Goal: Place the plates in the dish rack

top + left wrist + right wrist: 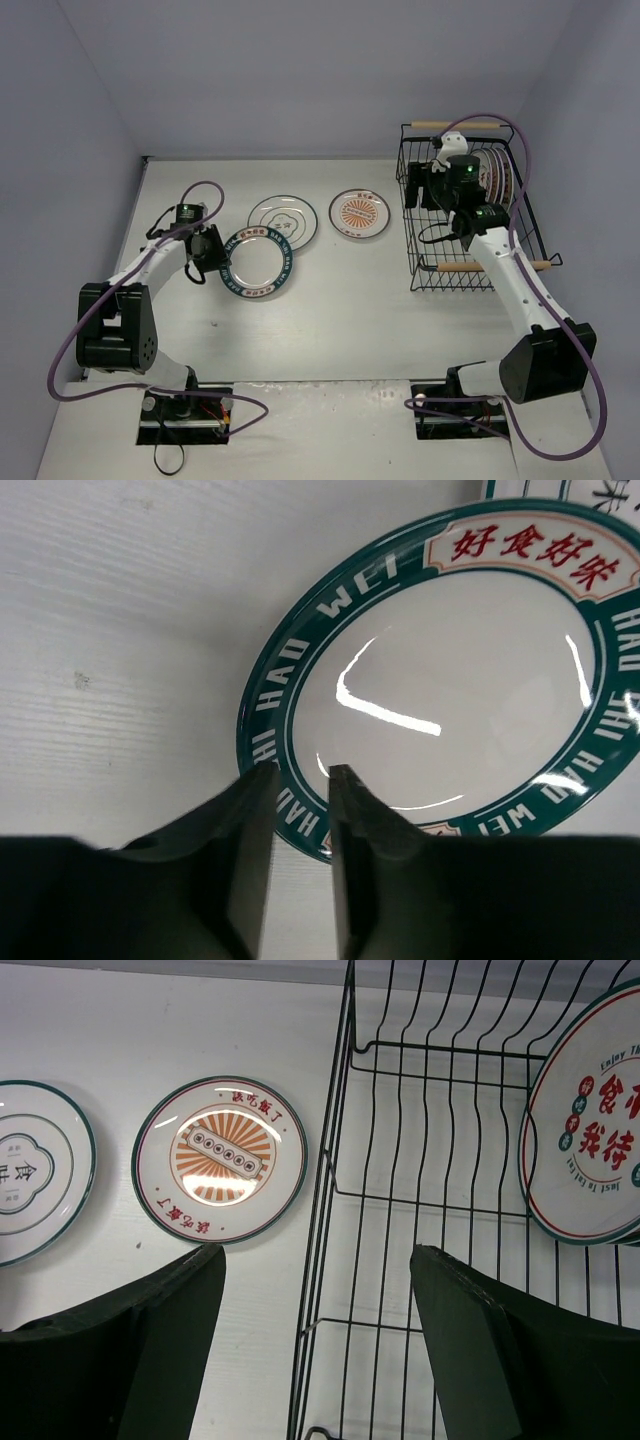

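Observation:
The dark teal-rimmed plate (260,264) with "HAO WEI" lettering (450,680) lies left of centre, its left edge resting on the table. My left gripper (222,262) is partly open at that rim (303,772). My right gripper (415,188) is open and empty, straddling the left wall of the black wire dish rack (414,245) from above (318,1250). Red-character plates (496,176) stand upright at the rack's far right (590,1120). An orange sunburst plate (359,213) and a white plate with a thin green rim (284,221) lie flat on the table.
The rack's wooden handles sit at its far (455,125) and near (470,267) ends. The sunburst plate (220,1157) lies just left of the rack wall (340,1160). The white plate (30,1170) lies close behind the teal plate. Grey walls enclose the table.

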